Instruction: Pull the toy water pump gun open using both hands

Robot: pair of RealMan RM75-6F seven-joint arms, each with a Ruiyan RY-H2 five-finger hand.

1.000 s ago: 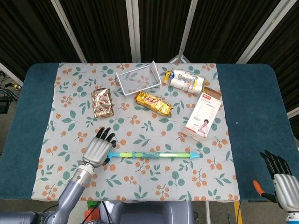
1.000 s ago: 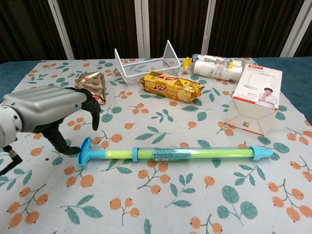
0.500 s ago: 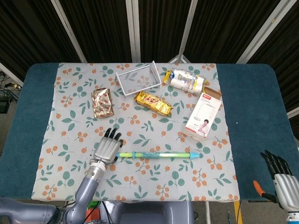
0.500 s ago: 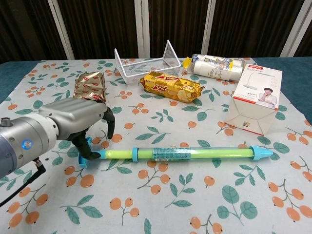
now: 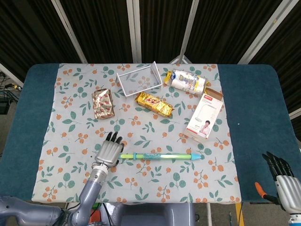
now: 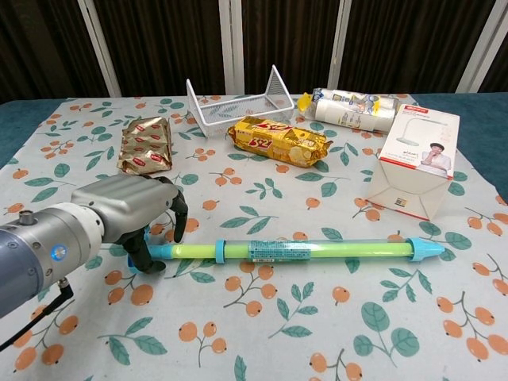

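The toy water pump gun [image 5: 160, 155] lies flat on the floral cloth, a green tube with blue ends; its blue nozzle tip [image 6: 429, 250] points right. My left hand [image 5: 108, 153] arches over the handle end, which it hides. In the chest view the left hand [image 6: 131, 218] has its fingers [image 6: 181, 226] curled down on the far side of the tube and its thumb on the near side, with a gap left around the tube. My right hand [image 5: 282, 176] hangs off the table's lower right corner, fingers straight, holding nothing.
Behind the pump gun lie a gold biscuit pack [image 6: 278, 139], a foil snack bag [image 6: 145, 143], a white wire rack [image 6: 238, 99], a rolled pack [image 6: 353, 107] and a white carton [image 6: 417, 163]. An orange-handled tool [image 5: 261, 190] shows just inside the table edge by the right hand.
My left hand moved right from beside the handle to over it and sank lower, its fingers curling more. The pump gun and the right hand stayed put.
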